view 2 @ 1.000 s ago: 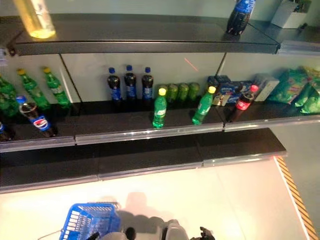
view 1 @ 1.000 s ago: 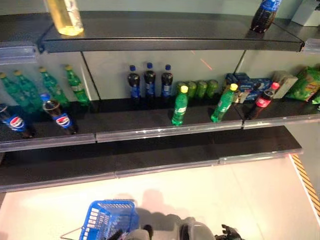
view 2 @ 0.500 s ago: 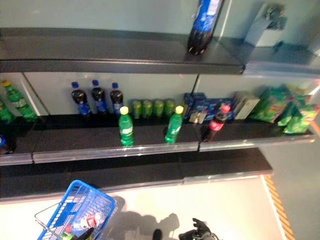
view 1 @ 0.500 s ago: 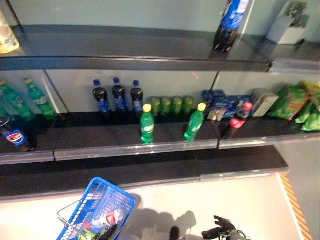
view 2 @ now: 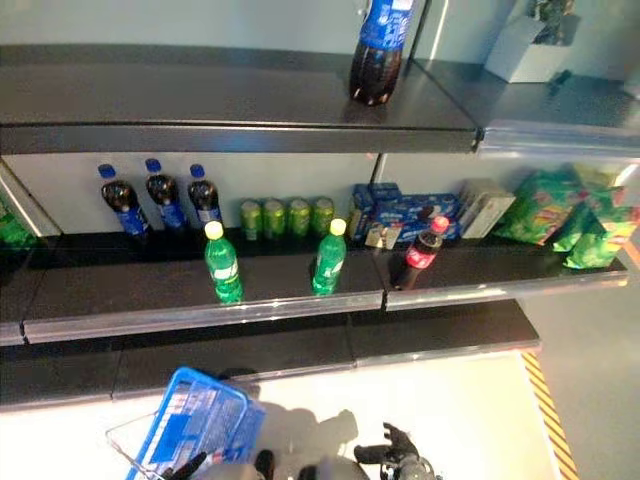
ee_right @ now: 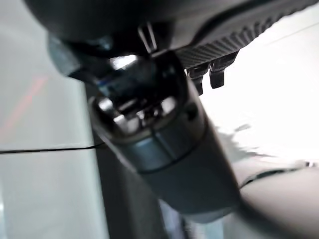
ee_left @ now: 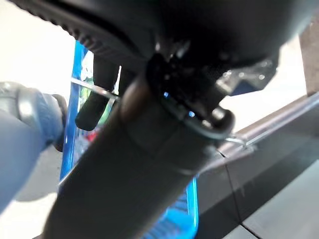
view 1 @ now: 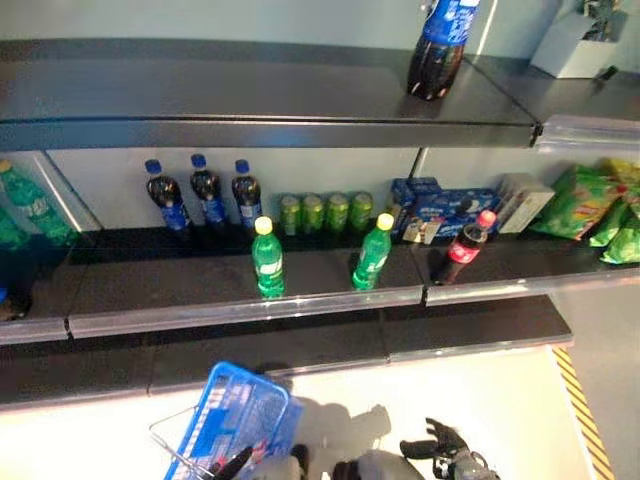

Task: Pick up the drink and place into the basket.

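The blue basket (view 1: 238, 412) hangs tilted at the lower left, off the pale floor. My left hand (view 1: 236, 463) is shut on its thin wire handles (ee_left: 93, 87). My right hand (view 1: 438, 449) is low at the lower right, with fingers (ee_right: 215, 69) spread and empty. Two green bottles with yellow caps (view 1: 267, 262) (view 1: 371, 254) stand at the front of the middle shelf. A red-capped cola bottle (view 1: 463, 247) stands to their right. Dark cola bottles with blue caps (view 1: 205, 189) and green cans (view 1: 325, 212) stand behind. Both hands are well below the shelf.
A large cola bottle (view 1: 440, 48) stands on the top shelf by a white box (view 1: 578, 45). Blue boxes (view 1: 440, 206) and green snack bags (view 1: 592, 198) fill the shelf's right end. A low black shelf (view 1: 300, 345) juts out. Yellow-black tape (view 1: 580, 405) marks the floor.
The whole picture has shifted, so the camera has moved to the right along the shelves. The blue basket now hangs more tilted and nearer the middle. My right hand is still in view.
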You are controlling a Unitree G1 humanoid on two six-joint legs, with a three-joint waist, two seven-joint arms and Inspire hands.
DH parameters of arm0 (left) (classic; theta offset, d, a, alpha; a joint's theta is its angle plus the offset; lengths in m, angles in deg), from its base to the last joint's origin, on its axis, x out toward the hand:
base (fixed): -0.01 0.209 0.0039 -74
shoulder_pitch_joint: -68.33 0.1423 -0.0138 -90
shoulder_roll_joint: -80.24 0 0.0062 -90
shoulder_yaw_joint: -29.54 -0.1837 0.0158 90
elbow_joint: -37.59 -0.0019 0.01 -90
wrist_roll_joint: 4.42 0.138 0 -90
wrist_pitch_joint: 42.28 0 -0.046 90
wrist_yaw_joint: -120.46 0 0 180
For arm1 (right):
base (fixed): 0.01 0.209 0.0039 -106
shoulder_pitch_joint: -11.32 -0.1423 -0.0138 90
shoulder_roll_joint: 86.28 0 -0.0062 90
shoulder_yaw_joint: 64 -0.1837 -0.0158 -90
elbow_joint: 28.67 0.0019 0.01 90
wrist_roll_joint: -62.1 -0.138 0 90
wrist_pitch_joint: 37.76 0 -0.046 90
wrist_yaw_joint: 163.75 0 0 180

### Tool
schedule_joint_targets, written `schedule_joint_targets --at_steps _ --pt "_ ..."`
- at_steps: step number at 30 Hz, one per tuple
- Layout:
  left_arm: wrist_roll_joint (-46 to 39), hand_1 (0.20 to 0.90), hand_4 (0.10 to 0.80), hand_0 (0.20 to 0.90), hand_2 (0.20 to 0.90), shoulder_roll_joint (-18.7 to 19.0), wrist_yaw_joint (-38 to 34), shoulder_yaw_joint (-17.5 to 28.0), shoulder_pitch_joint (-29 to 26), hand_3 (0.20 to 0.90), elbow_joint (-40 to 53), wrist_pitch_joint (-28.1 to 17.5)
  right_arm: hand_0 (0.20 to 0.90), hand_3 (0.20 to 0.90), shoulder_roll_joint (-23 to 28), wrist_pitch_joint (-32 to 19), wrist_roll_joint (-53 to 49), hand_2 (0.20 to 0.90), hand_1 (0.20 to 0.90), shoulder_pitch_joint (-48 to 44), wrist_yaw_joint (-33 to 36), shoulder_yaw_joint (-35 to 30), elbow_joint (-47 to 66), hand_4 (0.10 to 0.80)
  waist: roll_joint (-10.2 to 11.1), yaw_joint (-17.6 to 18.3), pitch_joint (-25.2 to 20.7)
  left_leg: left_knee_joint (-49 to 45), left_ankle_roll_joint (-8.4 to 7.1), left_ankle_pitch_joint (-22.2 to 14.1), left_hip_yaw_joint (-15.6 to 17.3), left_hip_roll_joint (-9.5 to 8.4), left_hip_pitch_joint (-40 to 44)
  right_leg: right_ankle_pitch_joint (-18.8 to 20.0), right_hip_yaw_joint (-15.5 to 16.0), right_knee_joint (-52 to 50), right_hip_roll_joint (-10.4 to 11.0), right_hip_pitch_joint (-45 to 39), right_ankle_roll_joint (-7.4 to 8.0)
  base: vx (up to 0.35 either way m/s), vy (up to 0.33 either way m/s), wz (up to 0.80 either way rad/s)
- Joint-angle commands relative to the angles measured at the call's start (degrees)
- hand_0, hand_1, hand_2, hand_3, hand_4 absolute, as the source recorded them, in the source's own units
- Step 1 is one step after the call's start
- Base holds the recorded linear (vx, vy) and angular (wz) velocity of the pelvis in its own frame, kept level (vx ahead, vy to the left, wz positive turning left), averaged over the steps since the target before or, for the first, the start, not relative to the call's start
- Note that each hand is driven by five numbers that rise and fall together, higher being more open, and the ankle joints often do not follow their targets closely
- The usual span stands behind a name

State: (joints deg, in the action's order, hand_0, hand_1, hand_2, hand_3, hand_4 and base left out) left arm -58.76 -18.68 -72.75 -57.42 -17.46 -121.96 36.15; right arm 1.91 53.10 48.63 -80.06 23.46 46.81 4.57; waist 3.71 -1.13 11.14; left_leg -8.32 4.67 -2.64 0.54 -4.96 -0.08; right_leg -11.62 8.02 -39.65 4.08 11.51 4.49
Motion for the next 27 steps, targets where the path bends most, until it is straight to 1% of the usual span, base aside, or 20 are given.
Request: schedule_joint_targets --at_steps 1,2,3,4,5,6,7,9,11,13,15,16,17,18,20,22,24,26,27 --pt "-2.0 0.3 0.1 0.3 0.3 5.7 0.3 -0.2 -3.1 0.2 8.8 -7.3 0.9 0.9 -1.6 0.0 -0.2 0.9 0.9 -0.4 0.4 2.9 0.9 0.8 -3.3 -1.5 -0.7 -1.2 -3.31 -2.8 1.7 1.29 0.5 12.0 0.2 20.9 6.2 -5.8 1.85 -0.009 -0.372 0.35" --pt "-2.7 0.3 0.1 0.3 0.3 5.4 0.9 -1.1 -3.9 0.2 11.0 -7.6 0.9 0.9 -1.8 -0.1 -0.3 0.9 0.9 -1.8 0.4 3.3 0.8 0.8 -3.5 -2.2 -0.3 -1.4 -4.43 -3.2 2.0 2.65 0.7 16.4 -0.3 28.0 9.9 -7.8 3.14 0.004 -0.416 0.36" --pt "-3.3 0.3 0.1 0.3 0.3 5.4 0.8 -1.1 -3.8 0.2 11.5 -7.7 0.9 0.9 -1.9 0.3 0.3 0.9 0.9 -2.2 0.2 3.4 1.1 0.8 -3.5 -2.3 -0.1 -1.8 -4.64 -3.5 2.2 3.1 0.8 17.0 -0.9 28.1 10.1 -7.9 3.52 0.03 -0.498 0.3" --pt "-3.8 0.3 0.1 0.3 0.3 5.5 0.2 -1.0 -3.7 0.2 11.8 -7.2 0.9 0.9 -2.0 1.4 1.0 0.9 0.9 -2.4 -0.1 3.7 1.7 0.8 -3.2 -2.6 -0.6 -2.6 -5.6 -3.7 2.3 4.57 0.4 14.1 -0.3 31.2 9.1 -10.3 3.79 0.042 -0.389 0.22" --pt "-3.4 0.3 0.1 0.3 0.3 5.2 -1.0 -0.9 -3.6 0.2 12.0 -7.0 0.9 0.9 -1.8 2.7 1.5 0.9 0.9 -2.4 -0.4 4.6 2.6 0.8 -2.8 -2.9 -0.7 -3.2 -6.36 -3.3 2.5 5.57 0.1 13.4 0.7 32.5 8.5 -11.8 3.73 0.038 -0.416 0.21" --pt "-3.6 0.3 0.1 0.3 0.3 4.8 -2.0 -0.9 -3.4 0.2 12.3 -6.7 0.9 0.9 -1.6 3.3 2.3 0.9 0.9 -2.3 -0.9 5.2 3.3 0.8 -2.7 -3.0 -0.9 -3.1 -6.91 -2.6 2.6 6.35 0.1 13.2 1.1 33.1 8.0 -12.4 3.64 0.012 -0.368 0.22" --pt "-4.0 0.3 0.1 0.3 0.3 4.4 -2.6 -1.4 -2.9 0.2 12.3 -6.8 0.9 0.9 -0.8 3.2 2.9 0.9 0.9 -2.2 -1.7 6.1 4.6 0.8 -2.4 -3.2 -1.1 -2.3 -7.66 -1.5 2.3 7.49 0.0 12.4 0.9 33.5 6.9 -13.0 3.05 -0.004 -0.322 0.2" --pt "-2.2 0.3 0.1 0.3 0.3 3.7 -2.4 -1.6 -2.0 0.2 11.5 -6.3 0.9 0.9 0.4 3.2 3.7 0.9 0.9 -2.0 -3.6 7.0 7.0 0.8 -1.8 -3.5 -1.4 -0.5 -8.24 -0.3 1.7 8.54 0.4 11.9 1.4 34.8 5.8 -13.8 2.32 0.0 -0.29 0.08" --pt "0.0 0.3 0.1 0.3 0.3 3.0 -3.0 -2.0 -1.1 0.2 10.7 -5.6 0.9 0.9 1.5 3.8 3.6 0.9 0.9 -1.7 -4.8 7.0 9.5 0.8 -1.3 -3.6 -1.8 1.4 -8.62 0.8 1.0 9.17 0.5 11.7 2.0 35.7 4.9 -14.3 1.66 -0.01 -0.192 -0.07" --pt "0.5 0.3 0.1 0.3 0.3 2.7 -3.8 -2.3 -0.6 0.2 10.2 -5.1 0.9 0.9 2.1 4.0 3.9 0.9 0.9 -1.2 -5.9 6.8 11.1 0.8 -1.0 -3.5 -1.9 2.2 -8.93 1.4 0.9 9.53 0.5 11.6 2.5 36.1 4.7 -14.5 1.45 -0.037 -0.108 0.08" --pt "0.8 0.3 0.1 0.3 0.3 2.7 -3.5 -2.2 0.3 0.2 9.7 -5.0 0.9 0.9 3.3 4.2 4.9 0.9 0.9 -0.2 -7.2 6.8 13.8 0.8 -0.9 -3.2 -2.2 3.5 -9.59 2.5 1.2 10.39 0.7 11.6 3.1 36.6 4.4 -14.6 1.2 -0.058 -0.094 0.1" --pt "1.2 0.3 0.1 0.3 0.3 3.1 -3.2 -1.8 1.2 0.2 10.3 -4.7 0.9 0.9 5.5 4.0 5.6 0.9 0.9 0.8 -9.7 7.4 19.4 0.8 -0.7 -3.0 -2.4 5.2 -10.31 3.4 1.5 11.21 1.3 11.5 4.0 37.3 4.2 -15.2 1.08 -0.052 -0.068 0.11" --pt "1.1 0.3 0.1 0.3 0.3 3.2 -3.4 -1.8 1.4 0.2 10.6 -4.6 0.9 0.9 6.2 2.9 5.6 0.9 0.9 1.1 -10.7 7.6 21.0 0.8 -0.7 -2.9 -2.4 5.7 -10.45 3.6 1.6 11.34 1.5 11.5 4.1 37.5 4.1 -15.4 1.06 -0.042 -0.064 0.07" --pt "0.8 0.3 0.1 0.3 0.3 3.5 -3.6 -1.7 1.6 0.2 11.0 -4.5 0.9 0.9 7.2 4.1 4.7 0.9 0.9 1.2 -11.0 8.1 24.2 0.8 -0.6 -2.8 -2.5 6.1 -10.61 3.8 1.5 11.51 1.8 11.4 4.2 37.6 4.0 -15.5 1.03 -0.014 -0.039 -0.01" --pt "0.4 0.3 0.1 0.3 0.3 4.6 -3.8 -1.0 2.1 0.2 11.9 -4.0 0.9 0.9 10.2 6.7 3.0 0.9 0.9 1.6 -13.9 8.6 34.2 0.8 -0.2 -2.5 -2.6 6.7 -11.0 4.0 1.5 11.97 2.3 11.2 4.2 37.7 3.8 -16.0 1.05 -0.013 -0.041 -0.03" --pt "0.3 0.3 0.1 0.3 0.3 5.5 -3.5 -0.7 2.1 0.2 12.1 -3.9 0.9 0.9 12.5 6.2 2.2 0.9 0.9 1.8 -16.5 8.9 40.5 0.8 0.0 -2.3 -2.6 7.1 -11.21 4.1 2.0 12.33 2.6 11.0 4.3 37.6 3.7 -16.1 1.12 -0.01 -0.016 0.0" --pt "0.2 0.3 0.1 0.3 0.3 6.8 -2.4 -0.1 1.8 0.2 11.3 -3.9 0.9 0.9 17.2 5.3 1.1 0.9 0.9 1.3 -20.1 7.3 50.4 0.8 0.3 -1.8 -2.8 7.5 -11.27 4.1 2.7 12.66 3.2 10.6 4.1 37.4 3.6 -16.2 1.29 -0.006 -0.003 -0.02" --pt "0.1 0.3 0.1 0.3 0.3 7.2 -1.7 0.5 1.7 0.2 10.6 -4.2 0.9 0.9 19.8 2.9 -1.0 0.9 0.9 0.9 -20.4 5.8 55.0 0.8 0.4 -1.4 -2.9 7.5 -11.32 3.8 3.2 12.86 3.6 10.4 3.9 37.3 3.5 -16.4 1.4 -0.007 0.001 -0.02" --pt "0.0 0.3 0.1 0.3 0.3 7.2 -1.5 0.6 1.7 0.2 10.3 -4.3 0.9 0.9 20.7 3.2 -2.1 0.9 0.9 0.7 -20.8 4.7 57.3 0.8 0.4 -1.2 -3.0 7.5 -11.28 3.8 3.4 12.92 3.7 10.4 3.8 37.3 3.5 -16.4 1.45 0.0 0.0 0.0"
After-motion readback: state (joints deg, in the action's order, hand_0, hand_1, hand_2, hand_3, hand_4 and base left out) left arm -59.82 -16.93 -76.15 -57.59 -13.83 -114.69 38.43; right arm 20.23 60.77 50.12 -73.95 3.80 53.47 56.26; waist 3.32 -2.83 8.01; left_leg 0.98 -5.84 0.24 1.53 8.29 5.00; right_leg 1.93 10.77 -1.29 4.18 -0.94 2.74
